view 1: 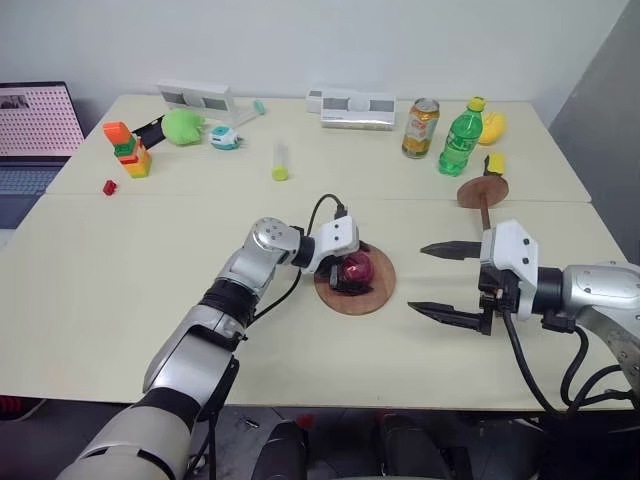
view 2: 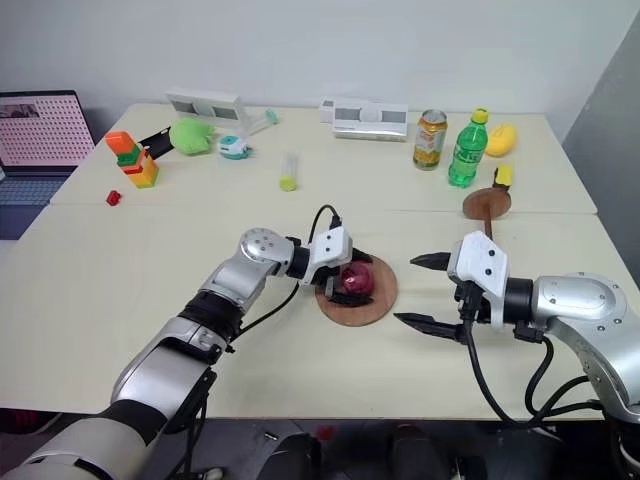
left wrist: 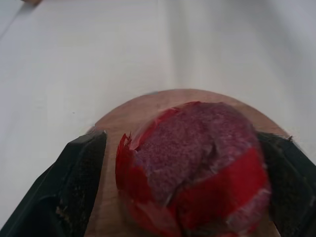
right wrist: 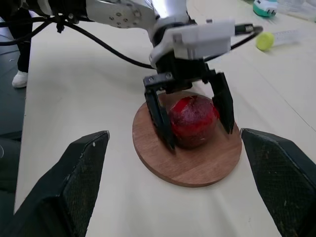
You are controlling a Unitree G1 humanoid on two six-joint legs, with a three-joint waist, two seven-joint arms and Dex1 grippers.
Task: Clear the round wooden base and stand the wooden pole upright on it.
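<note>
The round wooden base lies flat on the table near its front edge, and a red ball sits on it. The ball is straddled by the left gripper, its fingers set on either side with small gaps, not clamped. The right gripper is held just beside the base, jaws spread wide and empty. The wooden pole lies further back.

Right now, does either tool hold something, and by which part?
Nothing is held yet. The left tool straddles the red ball on the round wooden base, fingers apart from its sides. The right tool is open and empty.
</note>
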